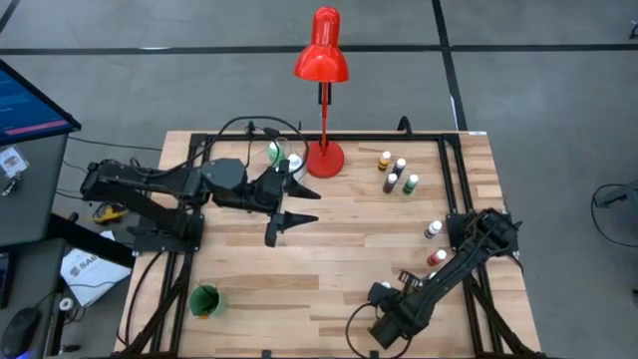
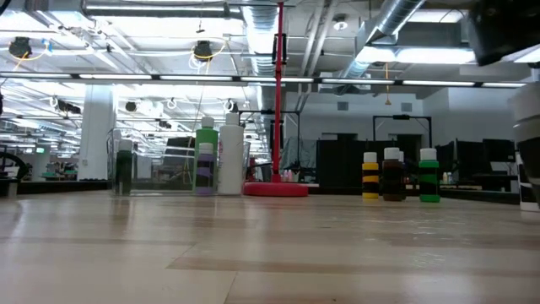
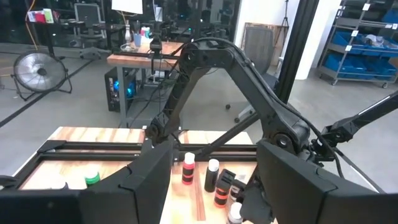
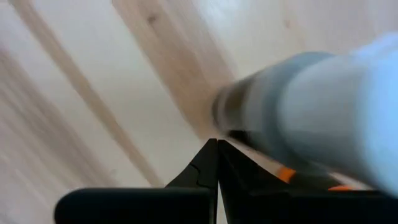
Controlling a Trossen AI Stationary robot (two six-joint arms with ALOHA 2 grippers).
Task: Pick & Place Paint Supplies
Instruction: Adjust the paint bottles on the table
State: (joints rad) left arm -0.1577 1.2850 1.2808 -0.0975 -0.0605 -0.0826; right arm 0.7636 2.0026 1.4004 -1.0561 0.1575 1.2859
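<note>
High view shows the left gripper [image 1: 295,217] spread, empty, at table centre; right gripper [image 1: 382,295], at five o'clock, clenched.

The table [image 1: 329,249] is showing pale wood planks with a smooth, faintly satin finish, grain streaking across the middle of the high view. At upper centre, the red lamp [image 1: 321,48] is gleaming like glossy painted metal. The small paint bottles [image 1: 397,176] at upper right are looking like smooth plastic with white caps.
</note>
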